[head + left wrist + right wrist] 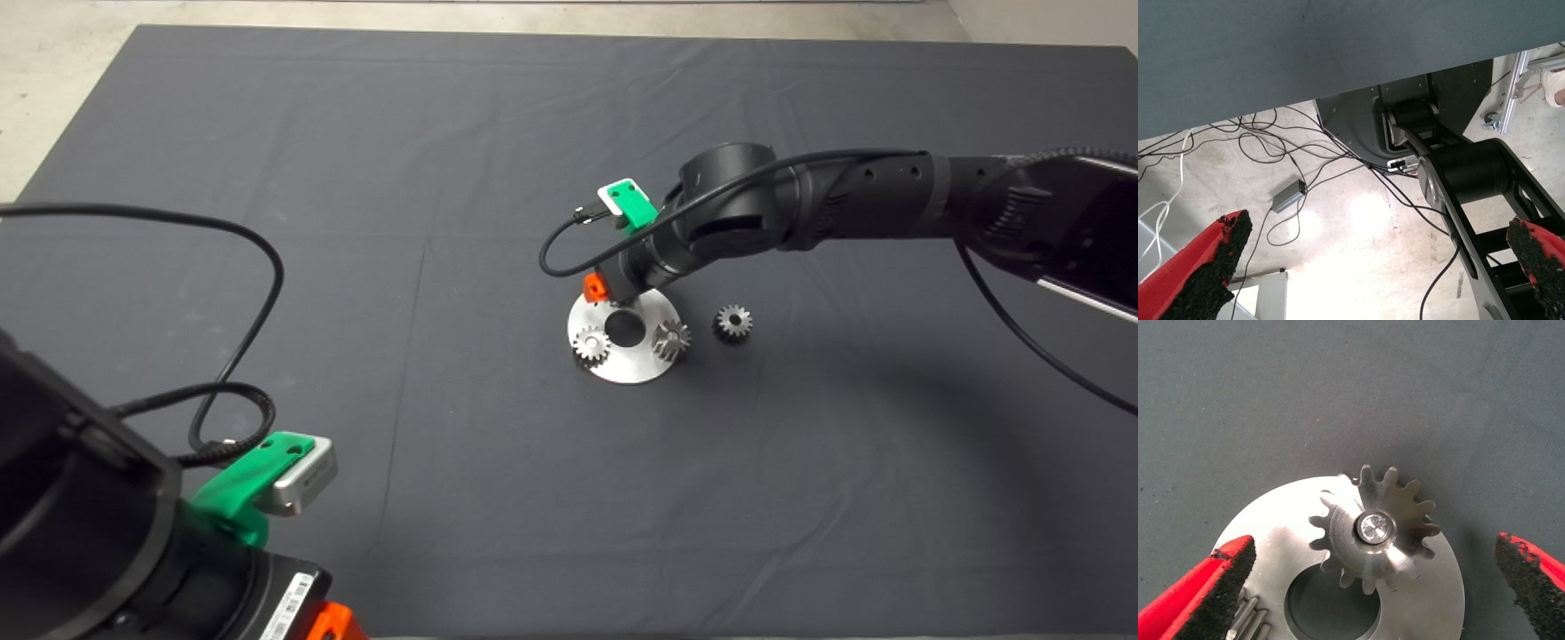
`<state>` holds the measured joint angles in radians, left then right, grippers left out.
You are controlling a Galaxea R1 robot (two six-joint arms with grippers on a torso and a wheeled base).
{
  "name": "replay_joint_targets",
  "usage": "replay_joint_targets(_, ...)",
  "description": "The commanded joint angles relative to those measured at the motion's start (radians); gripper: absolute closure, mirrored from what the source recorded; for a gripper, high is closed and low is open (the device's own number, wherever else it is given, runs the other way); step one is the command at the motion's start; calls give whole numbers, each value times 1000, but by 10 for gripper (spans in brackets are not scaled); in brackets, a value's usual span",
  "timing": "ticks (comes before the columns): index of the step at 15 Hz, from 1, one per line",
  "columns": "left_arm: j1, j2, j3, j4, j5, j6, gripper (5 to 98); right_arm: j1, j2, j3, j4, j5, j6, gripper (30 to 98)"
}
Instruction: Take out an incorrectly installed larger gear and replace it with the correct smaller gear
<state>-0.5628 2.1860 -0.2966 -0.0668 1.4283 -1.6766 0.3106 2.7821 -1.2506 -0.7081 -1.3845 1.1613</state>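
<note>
A round steel plate (622,369) with a centre hole lies mid-mat. In the right wrist view the larger gear (1395,520) sits on a pin on the plate (1281,527), wide enough to reach over the centre hole. My right gripper (1375,545) is open, one red finger on each side of this gear and apart from it. In the head view that gripper (613,298) hangs over the plate's far edge and hides the gear. Two small gears (591,345) (671,340) stand on the plate. The smaller gear (733,323) lies loose on the mat to the plate's right.
My left gripper (324,622) is parked at the mat's lower left corner, open; its wrist view (1378,233) shows the floor, cables and the robot's base. The right arm's cable (556,253) loops just beyond the plate's far edge.
</note>
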Motion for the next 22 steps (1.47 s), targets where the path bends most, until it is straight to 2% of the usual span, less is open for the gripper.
replay_joint_targets(1, -5, -2, 19, -16, 1, 0, 54, 19, 1, -24, -33, 10, 6, 351)
replay_joint_targets(4, -5, -2, 19, -16, 1, 0, 54, 15, 3, -36, -33, 10, 6, 383)
replay_joint_targets(6, -5, -2, 19, -16, 0, 0, 54, 13, 1, -44, -33, 11, 6, 432)
replay_joint_targets(8, -5, -2, 19, -16, 1, 0, 54, 9, 1, -47, -33, 10, 6, 437)
replay_joint_targets(11, -5, -2, 19, -16, 0, 0, 54, 9, 1, -47, -33, 10, 6, 481)
replay_joint_targets(13, -5, -2, 19, -15, 1, 0, 54, -2, 1, -47, -33, 10, 6, 482)
replay_joint_targets(15, -5, -2, 19, -16, 1, 0, 54, -5, 1, -47, -33, 11, 6, 532)
replay_joint_targets(17, -5, -2, 19, -16, 0, 0, 54, -7, 0, -47, -33, 10, 6, 532)
replay_joint_targets(22, -5, -2, 19, -16, 0, 0, 54, -7, 0, -47, -33, 12, 6, 627)
